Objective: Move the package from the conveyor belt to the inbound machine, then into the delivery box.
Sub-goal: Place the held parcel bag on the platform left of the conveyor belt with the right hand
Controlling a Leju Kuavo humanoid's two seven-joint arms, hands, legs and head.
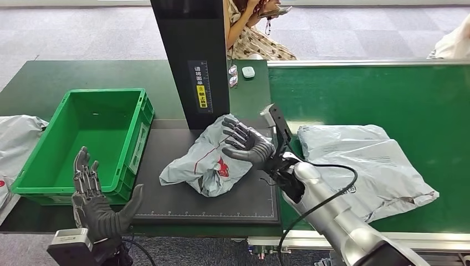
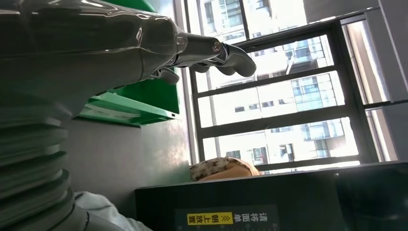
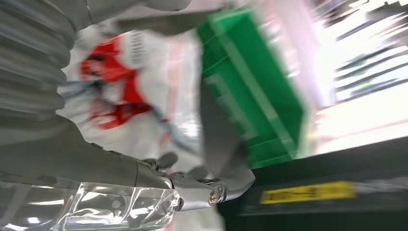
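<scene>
The left hand [image 1: 94, 202] is hovering empty, fingers apart, by the ribbed green plastic box [image 1: 88, 141]. Right of the box, the crinkled grey package [image 1: 208, 158], red-printed, is lying on the machine's black plate [image 1: 172, 205]. The right hand [image 1: 248, 145] is spreading over it; grip unclear. The right wrist view is blurring a yellow label [image 3: 308, 191].

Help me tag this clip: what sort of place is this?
Likely a parcel-sorting demo station indoors: a green conveyor belt carrying a grey poly mailer, a black scanning machine with another package on its platform, and a green crate.
</scene>
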